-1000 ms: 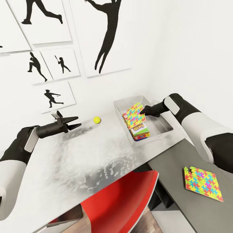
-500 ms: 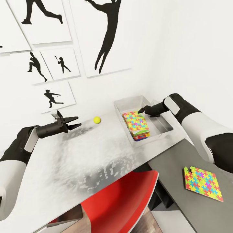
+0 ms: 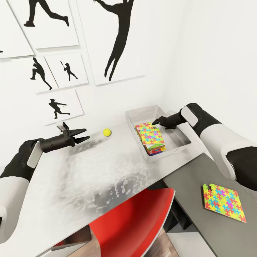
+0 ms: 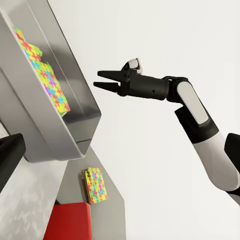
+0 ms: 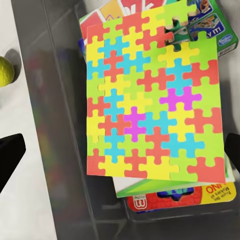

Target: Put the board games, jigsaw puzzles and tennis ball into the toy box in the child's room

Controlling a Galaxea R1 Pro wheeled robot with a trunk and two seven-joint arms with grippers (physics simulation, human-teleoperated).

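A: Red chair seat point(image 3: 139, 217) nearest us, tucked under the table point(image 3: 107, 171). Past it, on the lower dark cabinet top point(image 3: 214, 232), lies the second jigsaw puzzle point(image 3: 223, 202), flat and close to the near edge. That one worries me: a thin panel lying flush gives a claw little to bite, and a push from the wrong side could slide it off onto the floor.

B: Agreed. Further on, the left claw point(image 3: 85, 135) hovers above the table with jaws spread and nothing in them, pointing at the tennis ball point(image 3: 106, 132), which sits apart from it on the mottled top. A ball rolls; a glancing touch by one finger might send it toward the wall or off the table.

A: And the toy box point(image 3: 182, 137)?

B: Farthest back. The first jigsaw puzzle point(image 5: 150, 100) lies on top of the board games point(image 5: 180, 197) inside it, slightly askew. The right claw point(image 3: 156, 122) hangs above the box, open and empty. The stack is already tall for so shallow a bin, so another panel dropped carelessly could, I judge, ride up the sloped side and tip out.
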